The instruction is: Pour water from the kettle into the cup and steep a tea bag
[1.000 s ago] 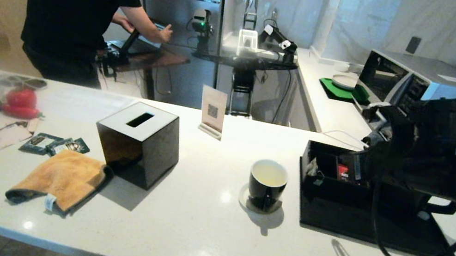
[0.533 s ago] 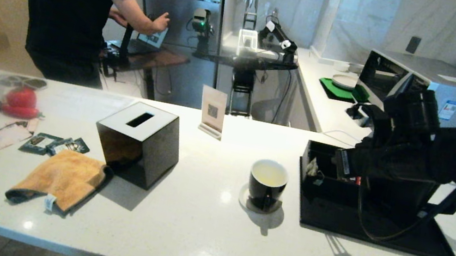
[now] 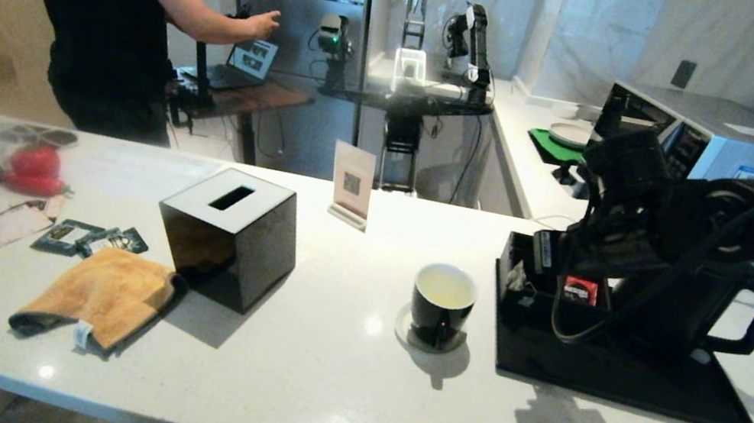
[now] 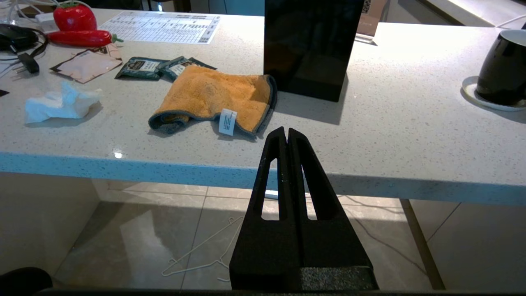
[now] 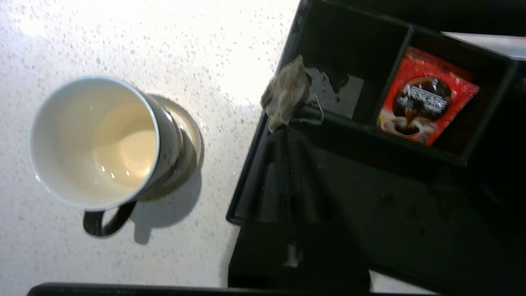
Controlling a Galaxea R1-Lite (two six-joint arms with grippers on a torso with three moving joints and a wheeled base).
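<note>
A: Right wrist view, item one: the cup (image 5: pixel 94 142) on its saucer (image 5: pixel 187 139), pale water (image 5: pixel 123 150) already inside. You can count the pour as done; the kettle (image 3: pixel 704 316) stands on the black tray (image 3: pixel 626 379).

B: Item two, the tea bag?

A: The tea bag (image 5: pixel 285 96) is not in the cup. You see it draped on the rim of the tray's compartment box, beside the red sachet (image 5: pixel 425 96). The right gripper (image 5: pixel 287 133) hangs above it, fingers pressed together on nothing.

B: And the other arm?

A: Left gripper (image 4: pixel 286 137): parked higher than the counter top, fingers together, empty. Remaining for you, by my reckoning: grasp the bag, carry it over, steep it.
</note>
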